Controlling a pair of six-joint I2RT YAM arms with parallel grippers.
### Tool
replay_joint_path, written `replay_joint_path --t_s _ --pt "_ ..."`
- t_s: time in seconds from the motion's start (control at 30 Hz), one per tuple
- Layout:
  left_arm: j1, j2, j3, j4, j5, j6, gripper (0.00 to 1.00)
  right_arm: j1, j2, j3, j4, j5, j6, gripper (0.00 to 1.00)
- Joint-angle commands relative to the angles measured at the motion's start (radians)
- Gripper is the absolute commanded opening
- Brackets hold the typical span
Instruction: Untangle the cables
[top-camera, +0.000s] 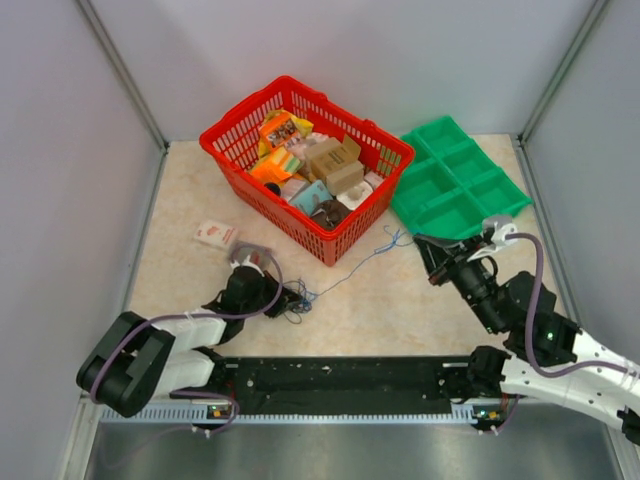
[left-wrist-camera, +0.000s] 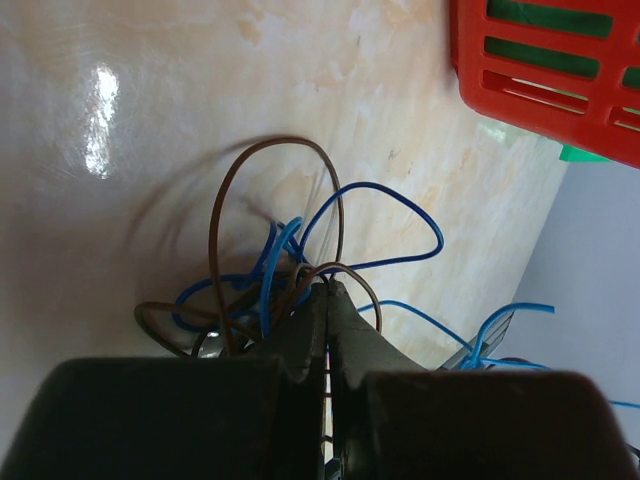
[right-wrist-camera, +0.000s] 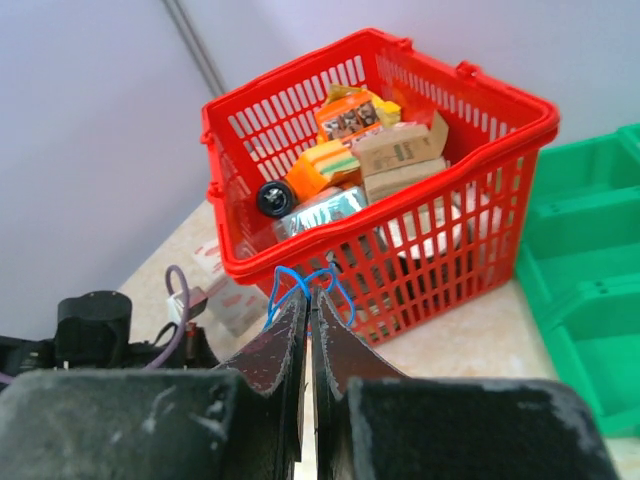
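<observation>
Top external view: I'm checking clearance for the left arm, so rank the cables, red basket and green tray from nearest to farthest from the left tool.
1. The cables, pinched in the left tool.
2. The red basket, behind it and to the right.
3. The green tray, at the far right.

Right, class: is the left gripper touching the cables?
Touching. The left wrist view shows the left gripper shut on the cables, strands pinched at its fingertips.

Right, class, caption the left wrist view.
Left end effector pinches tangled blue and brown cables near a red basket.
</observation>
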Motion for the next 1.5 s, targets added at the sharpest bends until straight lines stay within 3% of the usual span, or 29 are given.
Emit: replay_joint_path --t_s 0.0,0.43,0.7,0.77,0.93,1.03,1.27,1.47 --pt "0.013 -0.030 -0.007 -0.022 -0.002 0.033 0.00 -0.012 -0.003 0.114 -0.120 0.062 -0.107 0.00" --pt "0.064 -0.024 -0.040 0.041 0.059 0.050 0.00 -0.012 -0.099 0.323 -0.143 0.129 -0.294 0.00" --pt "0.064 -0.114 -0.018 -0.024 0.079 0.108 0.00 -0.012 -0.064 0.161 -0.195 0.116 -0.116 0.00" --pt "0.064 -0.160 -0.001 -0.030 0.125 0.126 0.06 -0.012 -0.052 0.110 -0.195 0.084 -0.057 0.00" --pt "0.064 -0.342 0.054 -0.091 0.192 0.168 0.44 -0.012 0.000 0.064 -0.221 -0.076 0.026 0.00" --pt "0.064 -0.459 0.092 -0.156 0.211 0.207 0.58 -0.012 0.014 0.068 -0.238 -0.140 0.028 0.00" --pt "0.030 -0.568 0.195 -0.074 0.396 0.240 0.66 -0.012 0.049 0.065 -0.221 -0.231 0.053 0.00" --pt "-0.244 -0.472 0.367 -0.139 0.234 0.361 0.66 -0.014 0.060 0.041 -0.126 -0.377 0.065 0.00"
